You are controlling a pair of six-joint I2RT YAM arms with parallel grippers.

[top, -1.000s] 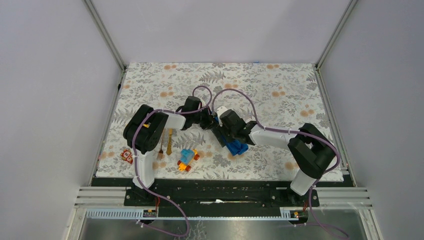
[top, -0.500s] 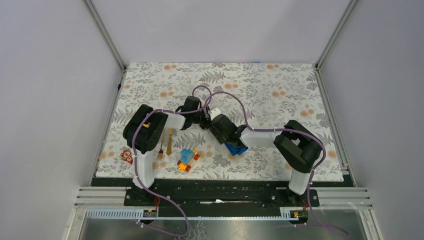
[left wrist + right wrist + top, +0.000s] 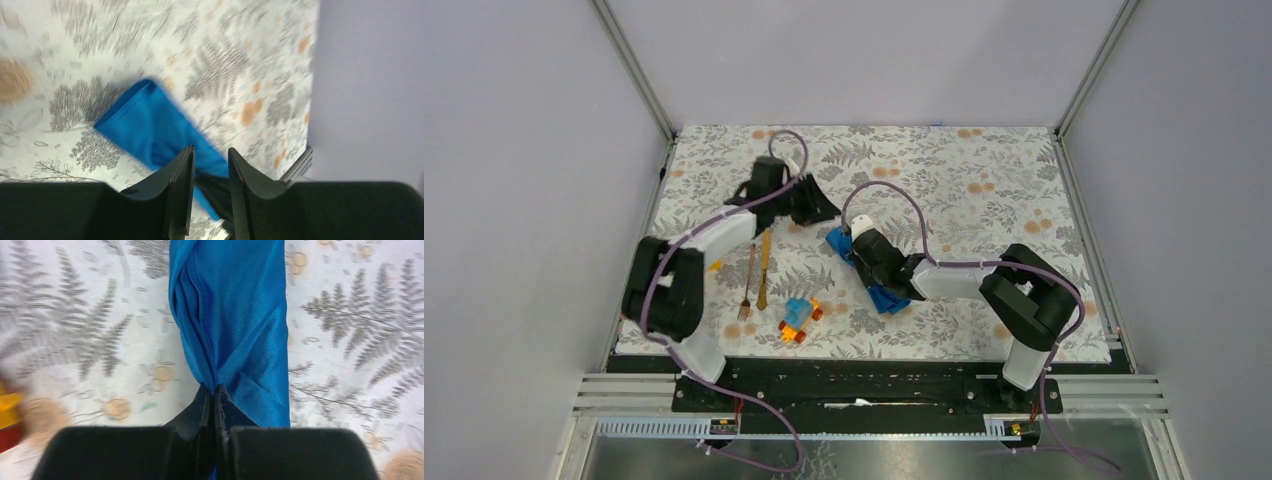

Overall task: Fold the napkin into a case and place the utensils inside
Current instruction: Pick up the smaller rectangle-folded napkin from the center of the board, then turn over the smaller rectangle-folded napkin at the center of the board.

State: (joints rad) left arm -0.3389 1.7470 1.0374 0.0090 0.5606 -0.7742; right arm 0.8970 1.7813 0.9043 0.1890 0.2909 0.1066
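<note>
The blue napkin (image 3: 887, 298) lies bunched into a long strip on the patterned cloth, running from the middle toward the near right. My right gripper (image 3: 861, 252) rests on it, and in the right wrist view the gripper (image 3: 215, 388) is shut on a pinched fold of the napkin (image 3: 240, 315). My left gripper (image 3: 822, 212) hovers just beyond the strip's far end; its jaws (image 3: 211, 151) stand apart with nothing between them, the napkin (image 3: 150, 125) lying beyond them. The golden fork (image 3: 747, 286) and knife (image 3: 764, 270) lie side by side at the left.
A blue-and-orange toy car (image 3: 799, 318) sits near the front edge, between the utensils and the napkin. A small yellow block (image 3: 714, 266) peeks out beside the left arm. The enclosure's walls and metal posts ring the cloth.
The left gripper opened, let go of the napkin and swung toward the far left. The right gripper closed on the napkin, which now lies stretched longer.
</note>
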